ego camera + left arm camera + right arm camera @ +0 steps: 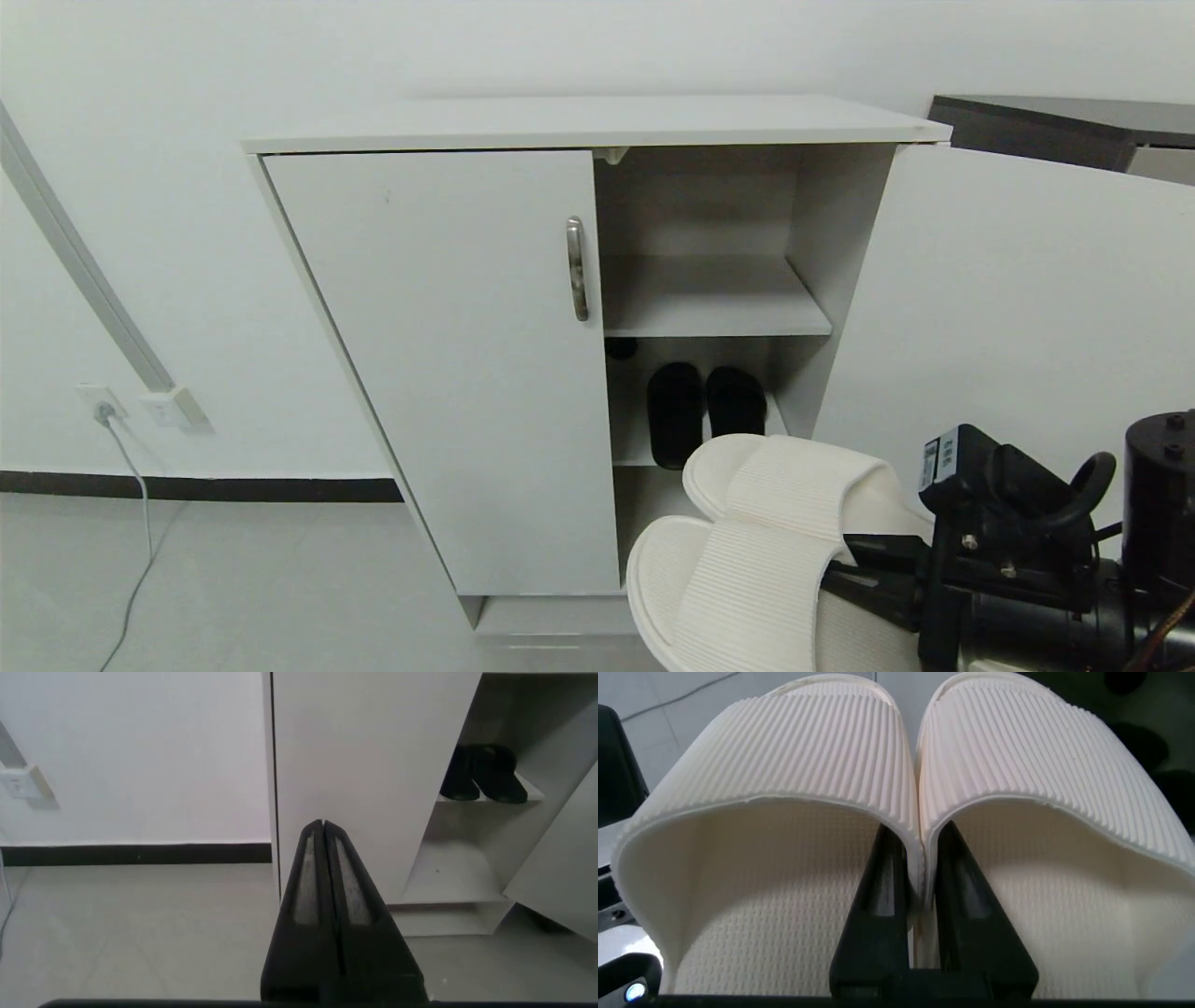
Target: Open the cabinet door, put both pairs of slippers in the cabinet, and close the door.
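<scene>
Your right gripper (pixel 913 859), at the lower right of the head view, is clamped on the pair of cream ribbed foam slippers (pixel 747 541). One finger sits under each strap, pinching the two inner strap walls together. The pair hangs before the open right half of the white wooden cabinet (pixel 597 121). Your left gripper (pixel 323 831) holds nothing, its fingers pressed together. At frame centre, a pair of black slippers (pixel 700 406) sits on the middle shelf. The right door (pixel 1008 308) stands swung open, and the left door (pixel 439 355) is closed.
</scene>
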You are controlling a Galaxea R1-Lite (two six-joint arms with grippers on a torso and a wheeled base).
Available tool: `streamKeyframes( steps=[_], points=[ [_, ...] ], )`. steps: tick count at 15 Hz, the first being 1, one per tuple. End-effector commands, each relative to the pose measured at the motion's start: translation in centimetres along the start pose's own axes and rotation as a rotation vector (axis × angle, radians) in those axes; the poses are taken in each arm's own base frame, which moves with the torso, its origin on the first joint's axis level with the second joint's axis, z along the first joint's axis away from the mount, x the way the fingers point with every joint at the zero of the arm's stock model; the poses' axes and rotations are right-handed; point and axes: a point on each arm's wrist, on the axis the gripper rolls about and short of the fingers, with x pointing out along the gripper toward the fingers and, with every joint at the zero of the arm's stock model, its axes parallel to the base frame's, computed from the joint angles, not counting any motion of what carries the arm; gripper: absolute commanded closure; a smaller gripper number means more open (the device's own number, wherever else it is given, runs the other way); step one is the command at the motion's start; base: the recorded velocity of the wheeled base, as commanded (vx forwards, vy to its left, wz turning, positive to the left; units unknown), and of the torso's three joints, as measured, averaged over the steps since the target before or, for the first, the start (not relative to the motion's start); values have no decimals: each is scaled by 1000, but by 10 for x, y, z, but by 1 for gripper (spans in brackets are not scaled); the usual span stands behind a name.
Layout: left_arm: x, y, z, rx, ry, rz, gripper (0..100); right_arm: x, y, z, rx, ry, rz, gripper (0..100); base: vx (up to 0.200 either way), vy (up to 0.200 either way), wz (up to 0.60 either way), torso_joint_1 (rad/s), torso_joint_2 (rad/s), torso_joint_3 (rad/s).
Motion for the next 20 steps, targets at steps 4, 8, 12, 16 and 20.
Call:
streamKeyframes(
  steps=[4,8,12,16,20],
  points=[
    [0,0,0,0,1,0,100,-1,0,-1,-2,2,1,100,0,0,0,2,62,61],
    [0,0,0,0,1,2,100,-1,1,-1,-7,-4,21,100,0,0,0,0,0,0],
    [0,0,0,0,1,0,100,-2,2,-2,-7,-3,36,100,0,0,0,0,0,0],
    [0,0,0,1,1,2,100,-1,2,-3,-6,1,35,100,0,-150,0,1,3,3],
    [0,0,0,0,1,2,100,9,1,-7,11,38,34,100,0,0,0,0,0,0]
  ],
)
